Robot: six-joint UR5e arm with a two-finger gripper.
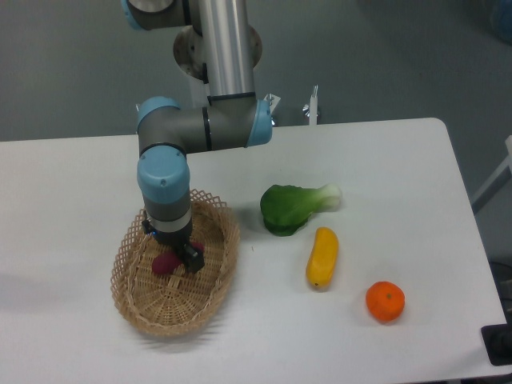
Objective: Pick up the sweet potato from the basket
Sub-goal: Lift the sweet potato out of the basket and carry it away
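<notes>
The oval tan wicker basket [140,308] sits at the front left of the white table. The maroon sweet potato [165,263] lies inside it, partly hidden behind my gripper. My gripper [182,258] points straight down into the basket, its dark fingers at the sweet potato. One finger [191,256] shows over the sweet potato; the other is hidden. I cannot tell whether the fingers are closed on it.
A green leafy vegetable [294,207] lies mid-table right of the basket. A yellow oblong vegetable [322,257] lies in front of it. A round orange fruit [385,301] sits at the front right. The table's right edge [468,232] is near.
</notes>
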